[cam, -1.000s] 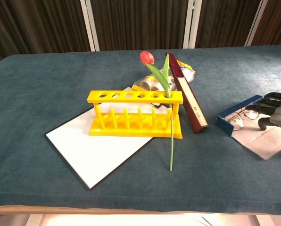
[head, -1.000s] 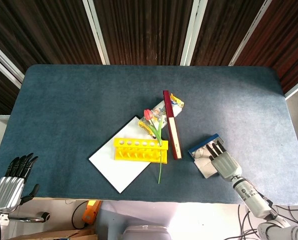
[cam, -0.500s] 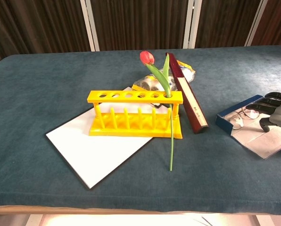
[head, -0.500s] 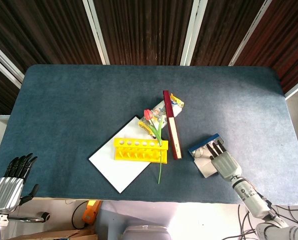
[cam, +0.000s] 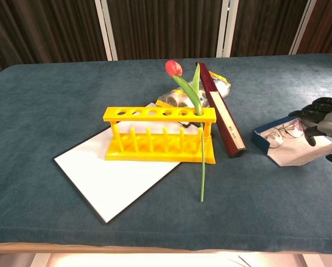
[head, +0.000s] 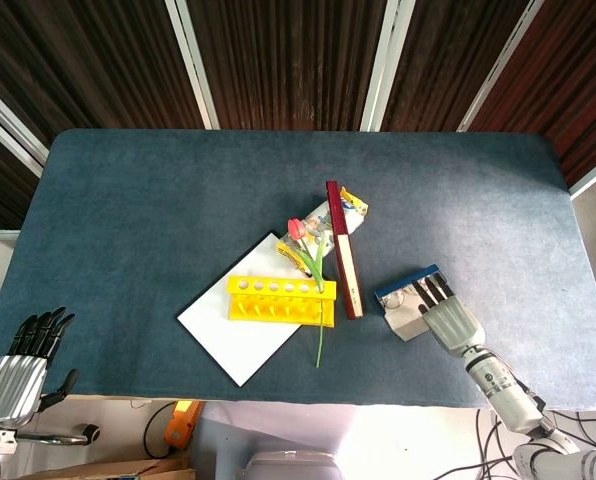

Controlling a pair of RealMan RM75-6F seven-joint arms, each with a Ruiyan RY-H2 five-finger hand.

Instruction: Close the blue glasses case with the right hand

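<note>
The blue glasses case lies open on the table's right front part, with glasses in its tray. Its white-lined lid is tilted up off the cloth. My right hand holds that lid, dark fingers reaching over it toward the tray and the thumb low at the lid's near edge. My left hand hangs off the table's front left corner, fingers apart and holding nothing; only the head view shows it.
A yellow test-tube rack holding a red tulip stands on a white board. A dark red book lies just left of the case, a snack packet behind it.
My right hand has moved up and toward the tray. The lid, which lay flat, has risen with it and now tilts. The left hand has not moved.
</note>
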